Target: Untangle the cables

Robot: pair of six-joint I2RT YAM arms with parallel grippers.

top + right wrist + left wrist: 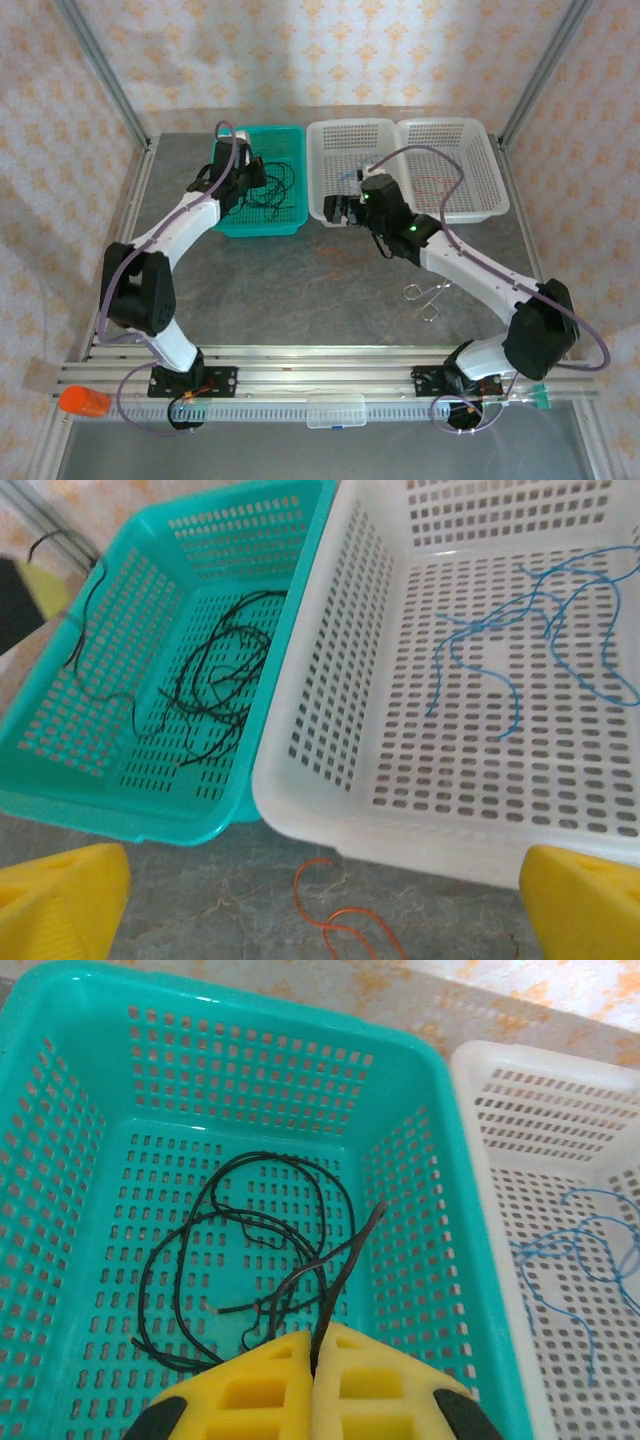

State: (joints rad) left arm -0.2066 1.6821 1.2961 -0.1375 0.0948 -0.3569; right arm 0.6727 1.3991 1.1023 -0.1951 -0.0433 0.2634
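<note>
While my right gripper [320, 905] hangs spread wide above orange cable [340, 925] on near table [200, 880], best drop straight, pinch single strand, lift slow. My left gripper [315, 1360] pinches black cable [250, 1230] end, loops lying in teal basket [250, 1000]; I'd let go low, keep it inside. Farther right, blue cable [500, 630] lies in white basket [330, 680].

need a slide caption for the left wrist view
Left fingers shut on a black cable above the teal basket, with a blue cable lying in the white basket alongside.
</note>
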